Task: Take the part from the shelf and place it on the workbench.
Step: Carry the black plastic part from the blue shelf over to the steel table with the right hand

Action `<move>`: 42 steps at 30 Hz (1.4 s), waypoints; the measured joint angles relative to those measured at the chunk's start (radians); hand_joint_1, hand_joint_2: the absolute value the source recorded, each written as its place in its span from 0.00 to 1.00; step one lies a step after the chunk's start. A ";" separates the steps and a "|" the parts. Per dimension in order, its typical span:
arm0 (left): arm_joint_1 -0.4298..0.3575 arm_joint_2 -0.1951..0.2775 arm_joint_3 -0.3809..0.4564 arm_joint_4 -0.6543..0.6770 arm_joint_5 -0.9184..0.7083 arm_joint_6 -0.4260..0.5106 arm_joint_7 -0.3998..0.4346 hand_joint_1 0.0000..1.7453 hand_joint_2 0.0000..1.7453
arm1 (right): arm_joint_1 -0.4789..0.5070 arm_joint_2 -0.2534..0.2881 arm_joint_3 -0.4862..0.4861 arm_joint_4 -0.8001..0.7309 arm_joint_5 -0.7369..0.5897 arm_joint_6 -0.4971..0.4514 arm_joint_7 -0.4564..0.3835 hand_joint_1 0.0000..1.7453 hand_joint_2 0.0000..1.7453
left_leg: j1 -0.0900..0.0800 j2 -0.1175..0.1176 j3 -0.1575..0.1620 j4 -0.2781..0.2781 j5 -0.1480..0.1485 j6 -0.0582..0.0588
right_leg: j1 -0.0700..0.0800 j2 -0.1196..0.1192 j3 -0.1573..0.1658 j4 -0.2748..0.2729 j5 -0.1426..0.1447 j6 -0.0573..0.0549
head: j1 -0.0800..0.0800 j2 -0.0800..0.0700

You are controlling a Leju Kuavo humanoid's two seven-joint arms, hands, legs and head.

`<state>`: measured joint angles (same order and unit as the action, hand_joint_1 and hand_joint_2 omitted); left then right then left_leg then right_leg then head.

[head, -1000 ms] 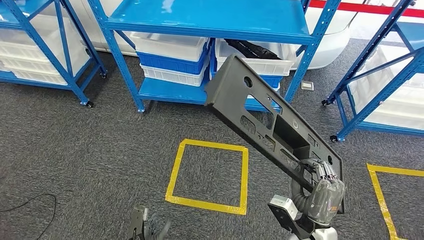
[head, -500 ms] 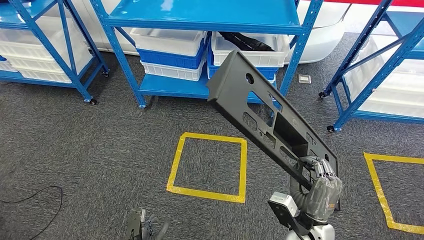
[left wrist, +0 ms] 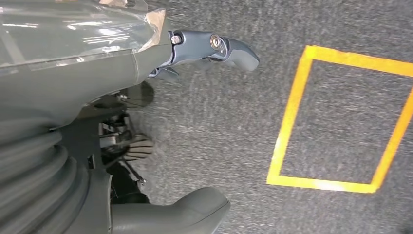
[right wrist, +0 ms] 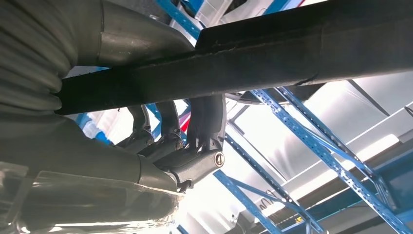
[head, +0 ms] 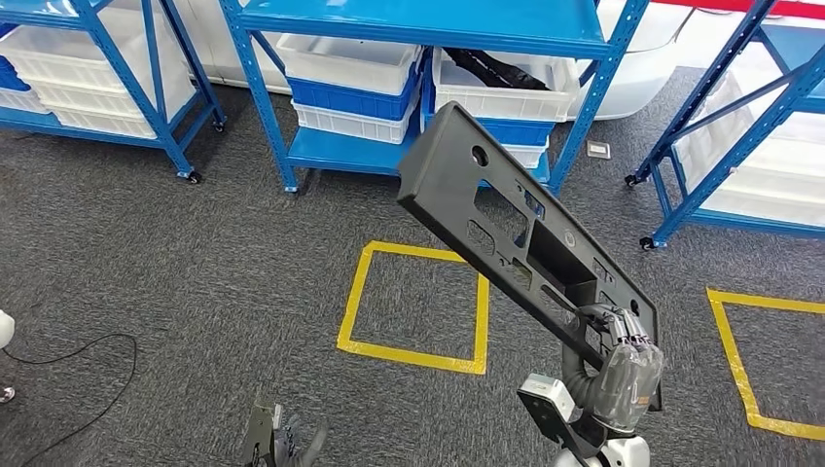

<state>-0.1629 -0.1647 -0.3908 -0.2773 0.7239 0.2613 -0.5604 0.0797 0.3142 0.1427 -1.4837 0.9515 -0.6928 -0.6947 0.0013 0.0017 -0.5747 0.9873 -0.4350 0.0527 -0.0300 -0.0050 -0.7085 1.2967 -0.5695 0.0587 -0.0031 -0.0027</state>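
My head camera looks forward and down from high over the carpet, with the yellow tape square [head: 413,306] toward six o'clock, which my left wrist camera [left wrist: 341,117] shares from close above, while my right wrist camera faces forward, tight behind its hand.

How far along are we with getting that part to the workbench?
Done: the dark part is off the shelf, held up over the carpet. In hand: the right hand grips its near end, while the left hand hangs low, holding nothing. Left: placing it down; no workbench is in sight yet.
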 joint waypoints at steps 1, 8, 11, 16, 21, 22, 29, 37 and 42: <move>0.000 0.000 0.000 0.000 0.000 0.000 0.000 0.00 1.00 | 0.000 0.000 0.000 0.002 0.000 0.000 0.000 1.00 1.00 | -0.002 0.001 -0.014 0.001 0.011 0.000 | 0.002 0.000 0.020 0.001 0.014 0.007 | 0.000 0.000; 0.002 0.000 0.001 0.000 -0.001 -0.001 -0.002 0.00 1.00 | -0.005 0.002 0.002 0.004 -0.003 0.000 0.000 1.00 1.00 | -0.009 0.001 -0.062 0.003 0.072 -0.029 | 0.019 0.002 0.241 -0.322 0.045 -0.026 | -0.004 0.000; 0.005 0.000 0.005 0.000 -0.003 -0.001 -0.003 0.00 1.00 | -0.008 0.004 0.003 0.005 -0.004 0.000 0.000 1.00 1.00 | -0.002 -0.003 -0.083 0.052 0.004 -0.050 | 0.009 -0.002 0.221 -0.325 0.072 -0.059 | -0.007 0.000; 0.006 0.002 0.016 0.001 -0.010 -0.001 -0.004 0.00 1.00 | -0.009 0.005 0.003 0.008 -0.007 0.000 0.000 1.00 1.00 | 0.012 -0.004 -0.114 0.298 -0.126 -0.074 | 0.010 -0.005 0.151 -0.313 0.125 -0.068 | -0.015 0.000; 0.001 0.003 0.019 0.000 -0.013 -0.001 -0.006 0.00 1.00 | -0.011 0.006 0.003 0.009 -0.009 0.000 0.000 1.00 1.00 | 0.016 -0.006 0.091 0.038 -0.085 -0.067 | 0.012 -0.005 0.095 -0.285 0.160 -0.040 | -0.014 0.000; 0.000 0.003 0.020 0.000 -0.014 -0.001 -0.006 0.00 1.00 | -0.012 0.007 0.004 0.009 -0.009 0.000 0.000 1.00 1.00 | 0.011 -0.007 0.103 0.011 -0.097 -0.060 | 0.013 -0.006 0.091 -0.285 0.168 -0.032 | -0.014 0.000; 0.002 0.000 0.027 0.000 -0.015 -0.005 -0.005 0.00 1.00 | -0.016 -0.001 0.010 0.018 -0.078 0.000 0.000 1.00 1.00 | 0.006 0.011 0.024 -0.009 -0.028 -0.001 | 0.008 0.000 0.009 -0.086 0.024 -0.022 | -0.004 0.000; 0.005 0.000 0.050 0.000 -0.023 -0.016 -0.007 0.00 1.00 | -0.029 -0.014 0.033 0.040 -0.116 0.000 0.000 1.00 1.00 | -0.003 0.080 -0.045 0.006 0.033 -0.031 | 0.014 -0.057 0.225 -0.293 0.047 0.000 | 0.000 0.000; 0.005 -0.002 0.065 0.000 -0.021 -0.022 -0.015 0.00 1.00 | -0.033 -0.018 0.038 0.044 -0.120 0.000 0.000 1.00 1.00 | 0.008 0.045 -0.075 0.079 -0.031 -0.059 | 0.009 -0.015 0.214 -0.317 0.056 -0.058 | -0.004 0.000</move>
<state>-0.1579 -0.1665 -0.3255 -0.2776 0.7026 0.2396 -0.5756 0.0471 0.2961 0.1811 -1.4397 0.8314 -0.6930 -0.6945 0.0091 0.0471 -0.6497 1.0659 -0.4662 -0.0066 -0.0206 -0.0196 -0.4949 0.9799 -0.5134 0.0008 -0.0068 -0.0027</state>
